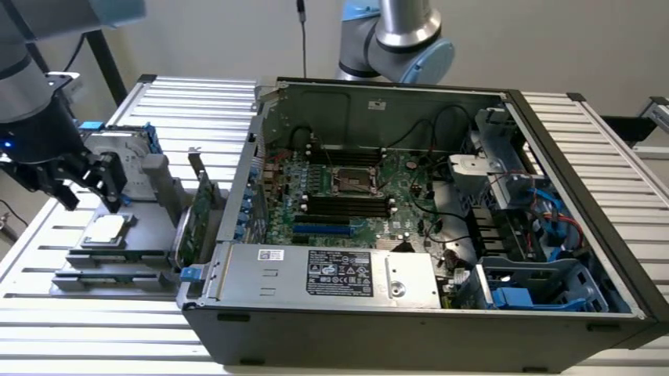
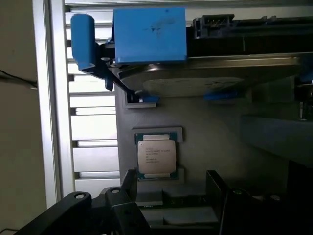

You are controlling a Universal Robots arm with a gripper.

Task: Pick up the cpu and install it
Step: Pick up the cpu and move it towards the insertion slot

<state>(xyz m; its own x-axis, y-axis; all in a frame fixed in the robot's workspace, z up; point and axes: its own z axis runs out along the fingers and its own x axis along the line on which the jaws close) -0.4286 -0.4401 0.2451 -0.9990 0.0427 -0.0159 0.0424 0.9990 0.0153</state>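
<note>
Slatted tabletop (image 1: pixel 42 313) carries the cpu (image 1: pixel 108 229) in a grey holder (image 1: pixel 144 235); I see my tool (image 1: pixel 91 200) just above it, jaws wide apart, empty.

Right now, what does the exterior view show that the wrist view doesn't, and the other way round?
Exterior view: the open computer case with its motherboard, plus upright green cards. Wrist view: the fine print on the silver top of the chip. Both: that chip lying in its grey holder, the hard drive with blue rails beside it, and the open gripper near the chip, holding nothing.
</note>
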